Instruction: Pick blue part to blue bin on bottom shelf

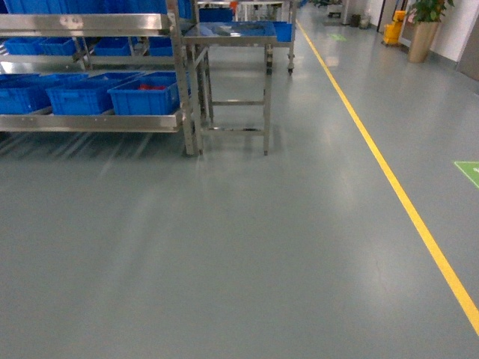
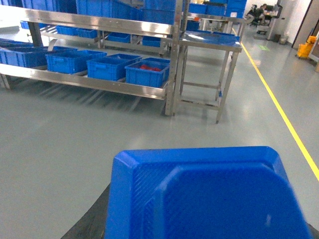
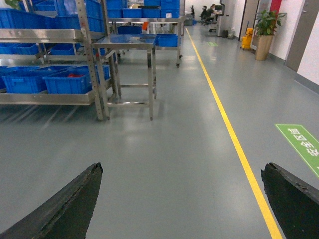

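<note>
Left wrist view: the blue part [image 2: 199, 199] fills the foreground, a thick, blocky piece with rounded corners and a smooth, glossy face. It sits up against the camera in the left gripper [image 2: 199, 226]. Only dark slivers of the fingers [image 2: 89, 221] show at its lower edges, so I read them as closed onto the part, though the contact itself is hidden.

Right wrist view: the right gripper [image 3: 182, 167] has its two black fingers [image 3: 75, 204] spread wide, with bare grey floor [image 3: 174, 149] between them and nothing in its grasp.

The bottom shelf [image 1: 90, 121] is ahead and to the left in the head view, well apart from both arms. It carries a row of blue crates. The end crate [image 1: 146, 96], nearest the upright, has something red in it. The blue bin [image 1: 78, 96] stands just beside that one; from these angles I cannot see what it holds. More blue crates sit on the upper levels.

A small steel table [image 1: 228, 31] stands just right of the rack. A yellow line [image 1: 389, 172] runs along the floor on the right.
</note>
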{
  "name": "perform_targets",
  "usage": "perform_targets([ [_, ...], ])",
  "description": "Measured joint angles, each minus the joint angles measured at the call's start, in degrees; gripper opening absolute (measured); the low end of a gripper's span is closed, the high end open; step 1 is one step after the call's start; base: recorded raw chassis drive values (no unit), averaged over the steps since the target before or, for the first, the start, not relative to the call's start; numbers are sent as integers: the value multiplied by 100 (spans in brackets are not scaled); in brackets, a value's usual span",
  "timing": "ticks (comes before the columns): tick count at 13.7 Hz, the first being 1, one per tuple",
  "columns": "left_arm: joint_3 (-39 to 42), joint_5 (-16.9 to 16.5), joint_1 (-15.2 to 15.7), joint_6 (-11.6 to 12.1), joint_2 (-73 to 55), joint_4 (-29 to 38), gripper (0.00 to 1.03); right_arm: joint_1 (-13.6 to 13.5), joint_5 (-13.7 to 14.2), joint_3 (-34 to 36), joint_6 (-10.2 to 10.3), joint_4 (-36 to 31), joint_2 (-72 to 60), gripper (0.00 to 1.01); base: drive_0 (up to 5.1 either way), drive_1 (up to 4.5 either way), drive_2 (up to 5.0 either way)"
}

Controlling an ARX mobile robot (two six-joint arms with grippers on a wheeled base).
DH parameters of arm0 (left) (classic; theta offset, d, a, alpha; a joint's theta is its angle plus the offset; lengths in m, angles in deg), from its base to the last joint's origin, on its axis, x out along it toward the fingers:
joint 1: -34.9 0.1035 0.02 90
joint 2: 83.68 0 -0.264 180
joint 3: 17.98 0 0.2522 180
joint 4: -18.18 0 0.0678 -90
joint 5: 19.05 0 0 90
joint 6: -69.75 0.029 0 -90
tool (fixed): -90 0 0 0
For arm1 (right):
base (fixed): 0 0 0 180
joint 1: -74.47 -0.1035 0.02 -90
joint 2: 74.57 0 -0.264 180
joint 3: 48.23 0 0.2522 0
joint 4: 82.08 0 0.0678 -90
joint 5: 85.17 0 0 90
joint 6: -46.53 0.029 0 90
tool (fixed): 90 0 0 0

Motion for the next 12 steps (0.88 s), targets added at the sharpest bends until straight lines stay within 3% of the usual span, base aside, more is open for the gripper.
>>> perform_targets([
  [12,0,0,4,0,-2,13,44,0,2,0,0,7,0,98,-3,426,-432],
])
